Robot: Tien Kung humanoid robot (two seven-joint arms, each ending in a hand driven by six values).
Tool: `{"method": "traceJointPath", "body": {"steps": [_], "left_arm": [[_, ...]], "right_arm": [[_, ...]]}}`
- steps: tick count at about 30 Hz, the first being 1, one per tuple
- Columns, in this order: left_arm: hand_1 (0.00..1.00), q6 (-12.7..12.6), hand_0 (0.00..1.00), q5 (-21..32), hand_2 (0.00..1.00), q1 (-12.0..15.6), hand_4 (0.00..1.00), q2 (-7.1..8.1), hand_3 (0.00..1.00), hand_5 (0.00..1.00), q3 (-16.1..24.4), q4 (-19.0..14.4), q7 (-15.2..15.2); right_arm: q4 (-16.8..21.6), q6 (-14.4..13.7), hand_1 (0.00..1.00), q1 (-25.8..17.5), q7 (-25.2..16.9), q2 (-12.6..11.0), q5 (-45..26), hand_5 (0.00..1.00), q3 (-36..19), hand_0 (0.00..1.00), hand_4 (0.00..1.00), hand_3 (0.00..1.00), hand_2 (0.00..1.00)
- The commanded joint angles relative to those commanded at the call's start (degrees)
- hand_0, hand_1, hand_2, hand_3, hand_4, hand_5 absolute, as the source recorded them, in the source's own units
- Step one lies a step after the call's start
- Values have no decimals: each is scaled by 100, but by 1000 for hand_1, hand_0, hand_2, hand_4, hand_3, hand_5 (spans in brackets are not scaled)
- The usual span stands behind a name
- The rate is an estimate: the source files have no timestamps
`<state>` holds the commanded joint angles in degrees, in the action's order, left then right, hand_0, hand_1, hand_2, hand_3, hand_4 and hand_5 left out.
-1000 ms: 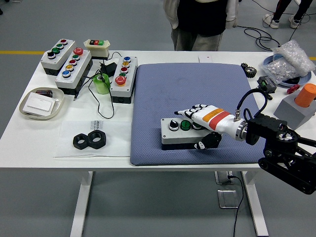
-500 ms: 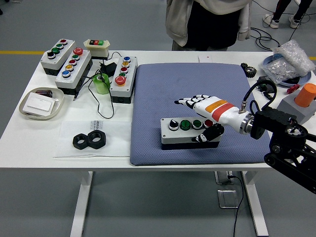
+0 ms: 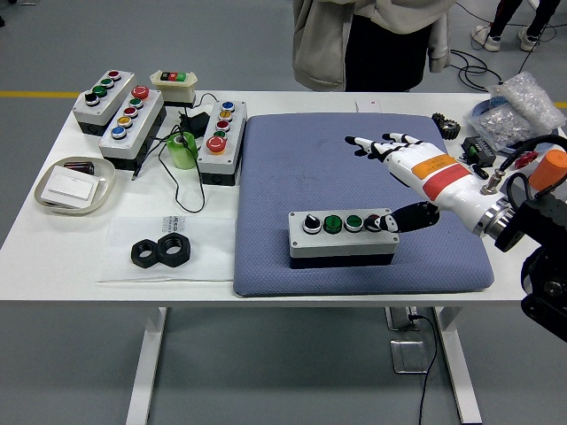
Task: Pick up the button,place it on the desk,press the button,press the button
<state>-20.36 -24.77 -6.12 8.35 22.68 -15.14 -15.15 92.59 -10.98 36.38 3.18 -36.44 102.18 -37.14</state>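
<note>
Right hand lifted off button box; forearm cut off at frame edge.

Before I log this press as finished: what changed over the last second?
The right hand lifted off the button box and drew back toward the far right of the blue mat, fingers spread, holding nothing. Its thumb remains over the box's right end. The box stayed in place, as did the other button boxes. The person at the far side shifted slightly.
</note>
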Motion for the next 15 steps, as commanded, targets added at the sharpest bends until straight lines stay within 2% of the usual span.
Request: {"method": "traceJointPath", "body": {"steps": [2,3,8,9,14,15], "left_arm": [[775,0,737,2,847,8,528,4,761,998,-4,1,5],[775,-1,738,2,847,10,528,5,761,998,-4,1,5],[775,2,738,-35,847,18,528,-2,761,998,21,2,-4],[775,1,738,-45,847,19,528,-5,762,998,29,3,-8],[775,2,738,-62,847,19,528,-11,762,998,40,4,-15],[775,2,738,-62,847,18,529,-11,761,998,39,4,-16]], "right_arm": [[7,52,264,-83,-20,-107,-246,2,103,505,806,965,346],[2,53,2,-93,-11,-122,-284,2,133,259,539,709,128],[-212,52,2,-194,196,-89,-370,2,337,259,539,709,128],[-249,82,2,-207,234,-75,-373,2,366,204,609,635,78],[-313,174,2,-247,342,-54,-323,2,391,204,609,635,78],[-320,203,2,-256,355,-52,-309,2,388,140,581,634,58]]}}
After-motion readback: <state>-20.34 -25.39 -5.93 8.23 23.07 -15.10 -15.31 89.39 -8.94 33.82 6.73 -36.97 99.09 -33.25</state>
